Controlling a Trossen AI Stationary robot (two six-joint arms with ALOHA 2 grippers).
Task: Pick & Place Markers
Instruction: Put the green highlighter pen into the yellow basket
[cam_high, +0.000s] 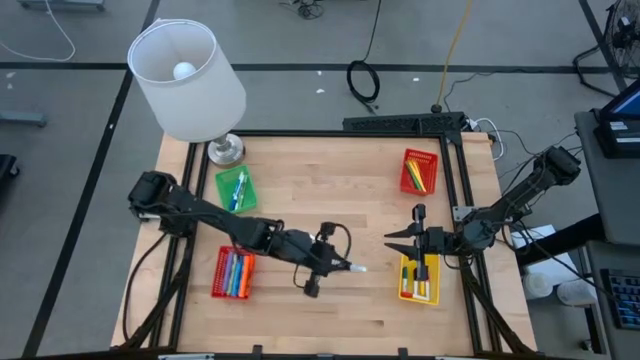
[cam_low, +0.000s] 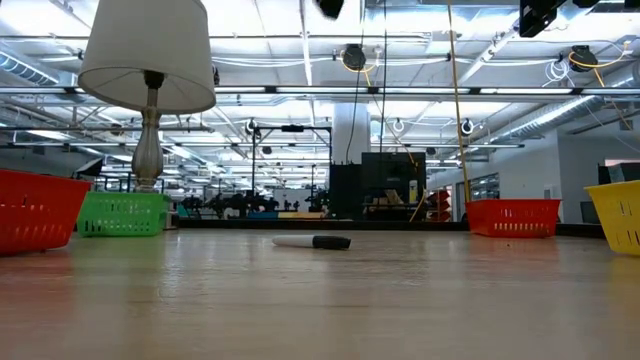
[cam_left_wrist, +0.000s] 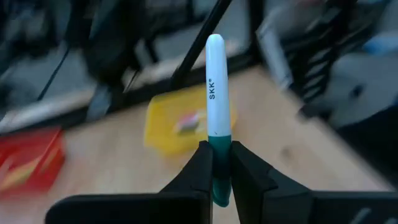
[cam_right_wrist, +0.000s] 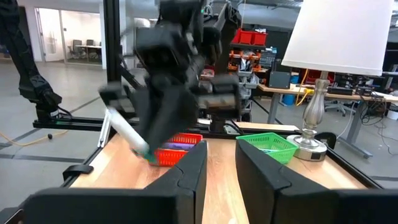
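I'm seeing markers filling the red basket (cam_high: 234, 273) and yellow basket (cam_high: 418, 279). My left pincer (cam_left_wrist: 216, 177) is clamping a white, green-capped marker (cam_left_wrist: 215, 93); the right pincer's (cam_right_wrist: 221, 163) fingers are standing slightly apart, gripping nothing.

a wooden table (cam_high: 330, 185) with a white-shaded lamp (cam_high: 187, 78) is surrounded by grey floor (cam_high: 80, 150), and ceiling light strips (cam_low: 300, 90) are seen overhead.

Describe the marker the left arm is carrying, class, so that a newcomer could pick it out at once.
Start at the wooden table and follow the left arm out from the lamp side to the left gripper above the table's middle. Its fingers are shut on a white-barrelled marker with a green end. Unlike the markers lying in the baskets, it is held in the air.
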